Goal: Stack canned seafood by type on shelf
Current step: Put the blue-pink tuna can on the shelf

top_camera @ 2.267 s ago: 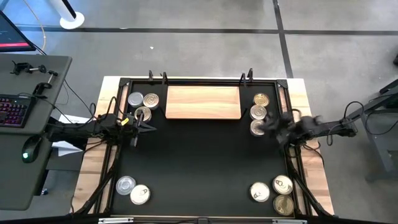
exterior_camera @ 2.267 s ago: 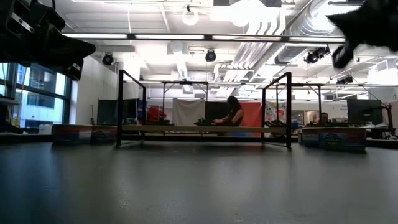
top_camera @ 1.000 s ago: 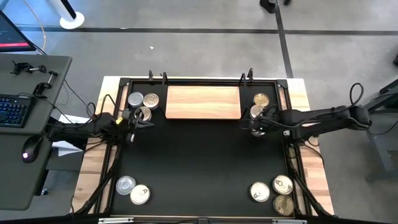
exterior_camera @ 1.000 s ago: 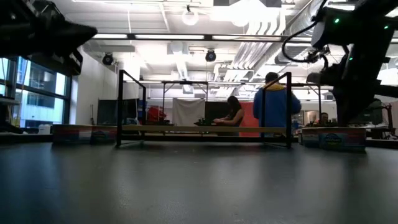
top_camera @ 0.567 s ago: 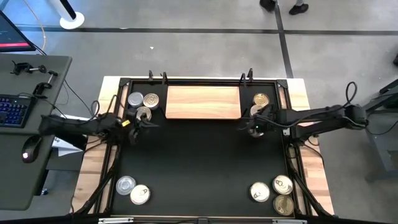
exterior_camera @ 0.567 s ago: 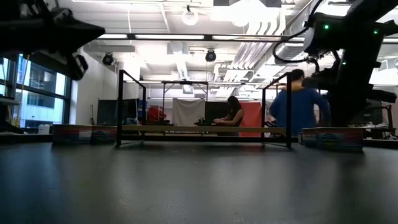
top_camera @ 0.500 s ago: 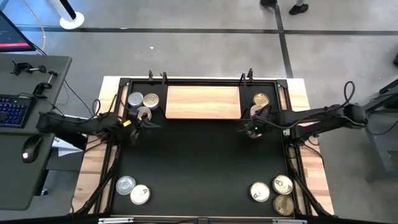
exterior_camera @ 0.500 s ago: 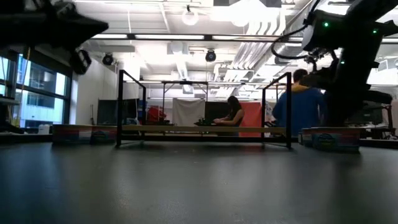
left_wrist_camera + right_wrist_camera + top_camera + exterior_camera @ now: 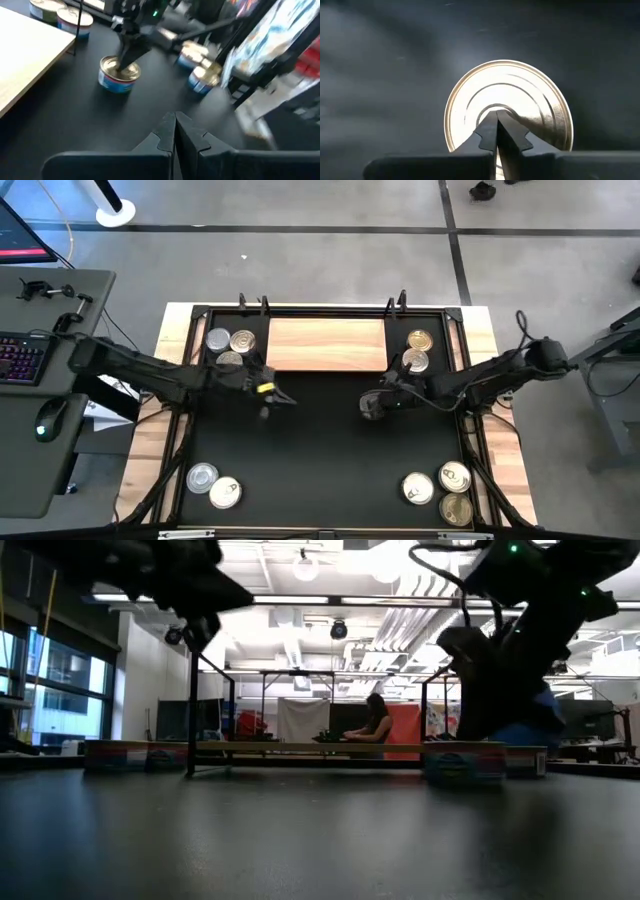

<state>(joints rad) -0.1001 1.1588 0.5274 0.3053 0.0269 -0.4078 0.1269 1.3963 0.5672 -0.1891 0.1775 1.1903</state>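
- The right hand (image 9: 372,406) is down on the black mat (image 9: 320,450), in front of the shelf's right end, its fingers pressed together with the tips resting on the lid of a tin (image 9: 509,102) that stands on the mat.
- That tin (image 9: 119,74) has a gold lid and a blue printed side, and it stands apart from the shelf (image 9: 327,344).
- The left hand (image 9: 283,399) hovers over the mat in front of the shelf's left end, its fingers pressed together on nothing.
- The shelf lies bare at the back of the worktop.
- Three tins (image 9: 230,342) sit left of the shelf and two tins (image 9: 417,350) sit right of it.
- Two more tins (image 9: 214,484) wait at the front left corner and three (image 9: 441,485) at the front right.
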